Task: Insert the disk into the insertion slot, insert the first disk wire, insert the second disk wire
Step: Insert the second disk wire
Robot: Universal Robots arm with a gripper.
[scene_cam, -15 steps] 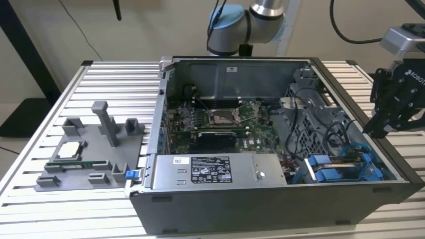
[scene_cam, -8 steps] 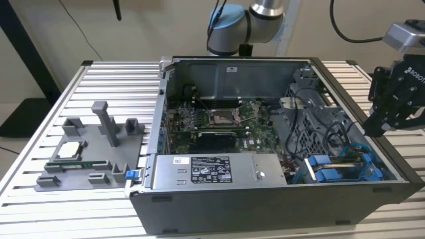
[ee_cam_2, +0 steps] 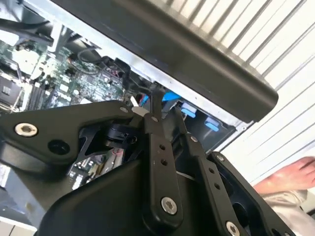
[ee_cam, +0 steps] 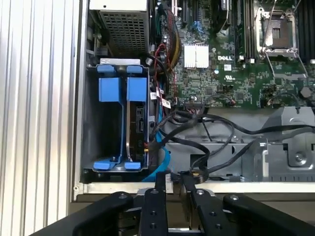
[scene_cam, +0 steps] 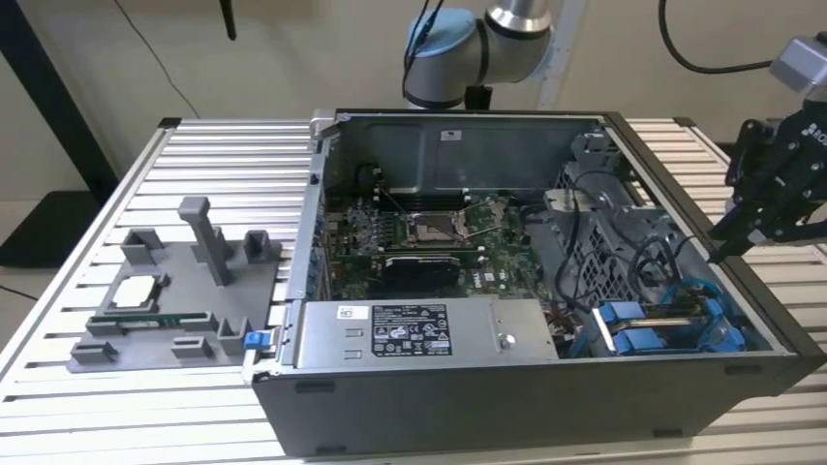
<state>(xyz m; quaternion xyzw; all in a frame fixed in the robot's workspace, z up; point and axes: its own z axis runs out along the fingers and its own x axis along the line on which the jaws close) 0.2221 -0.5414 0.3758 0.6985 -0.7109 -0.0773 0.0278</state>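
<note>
1. The open computer case lies on the slatted metal desk, with the motherboard facing up.
2. The disk stands on edge in its blue carrier frame, down inside the insertion slot of the grey drive cage. In the exterior view the cage sits in the case corner nearest the camera, on that view's right, and the blue frame shows there.
3. The gripper hangs over the case's wall on the exterior view's right, above and apart from the drive cage.
4. In both wrist views the jaws stand narrow, with only a slim gap between the tips, and nothing can be seen pinched between them.
5. A light blue cable curves beside the disk's end, just by the jaw tips; whether it touches them is unclear.
6. Black wires run from the cage area across the metal bracket.
7. A grey parts fixture rests on the desk at the exterior view's left.
</note>
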